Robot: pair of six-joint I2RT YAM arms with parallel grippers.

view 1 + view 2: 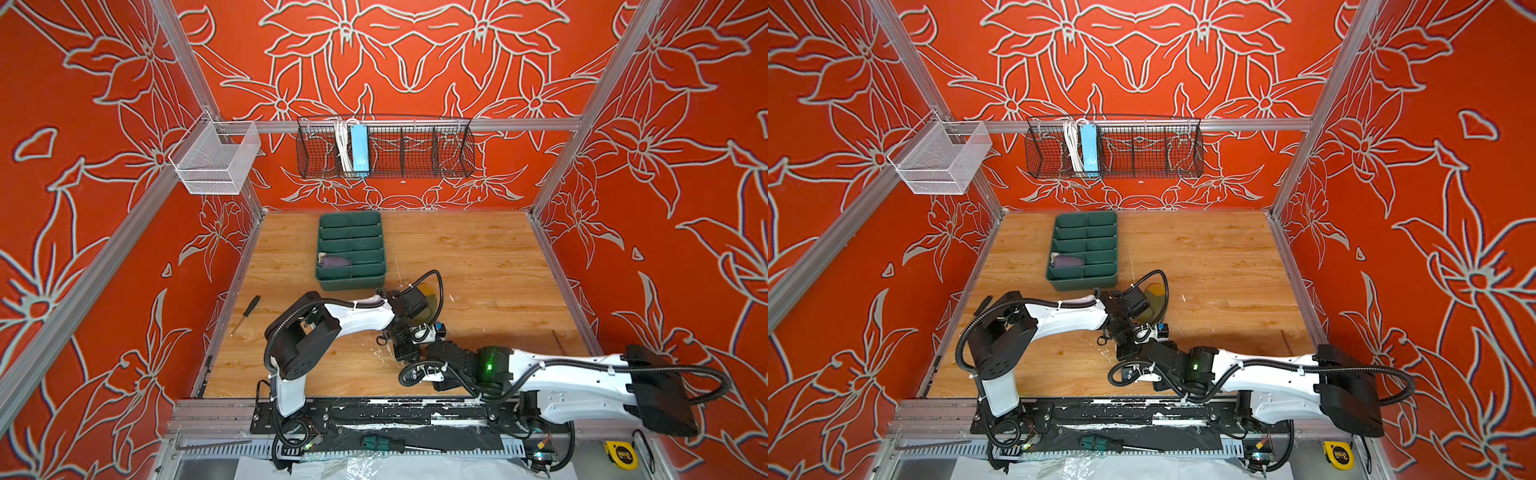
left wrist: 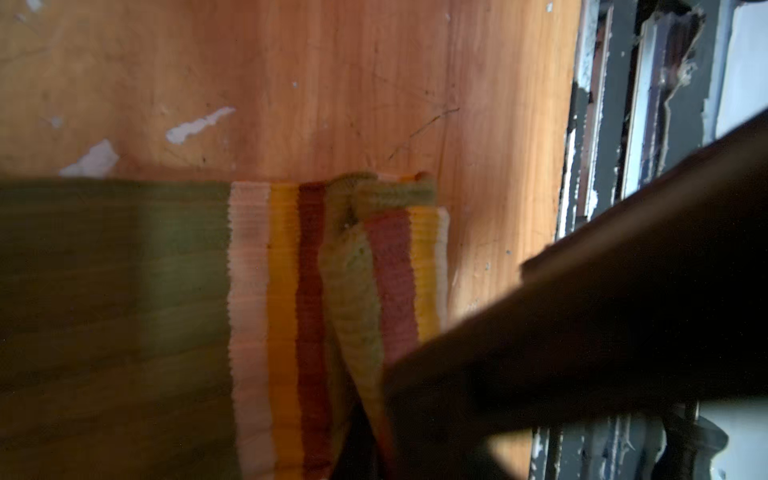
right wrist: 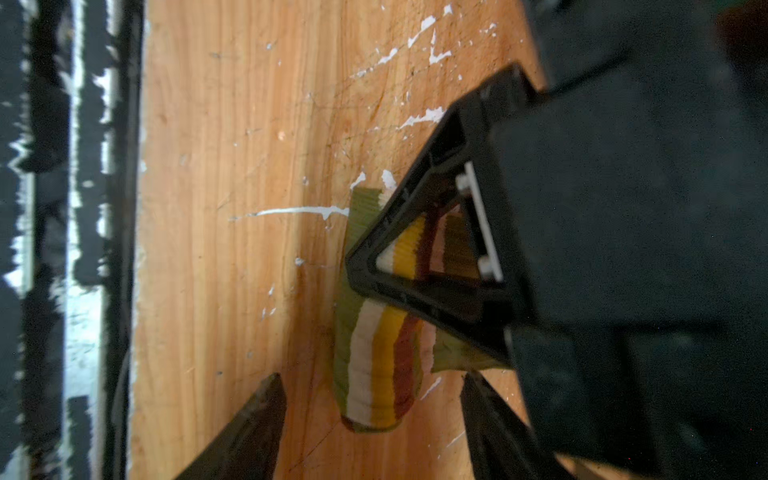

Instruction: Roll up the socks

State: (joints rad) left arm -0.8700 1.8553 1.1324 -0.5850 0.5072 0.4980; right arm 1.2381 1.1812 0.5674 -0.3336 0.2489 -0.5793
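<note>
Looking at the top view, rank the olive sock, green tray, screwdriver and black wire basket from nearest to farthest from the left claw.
1. olive sock, right at the left claw.
2. green tray, just behind, slightly left.
3. screwdriver, out at the left side.
4. black wire basket, hanging high at the back.

Yellow tape measure (image 1: 620, 456): numeral 3 on face.

On the worktop (image 1: 478, 257), a compartment tray (image 1: 350, 283) sits far and left of centre, with one sock (image 1: 334, 262) in a near-left compartment. The second sock (image 3: 382, 365) lies just near-right of the tray. A screwdriver (image 1: 246, 315) lies at the left edge. A wire basket (image 1: 415, 153) hangs on the far wall.
</note>
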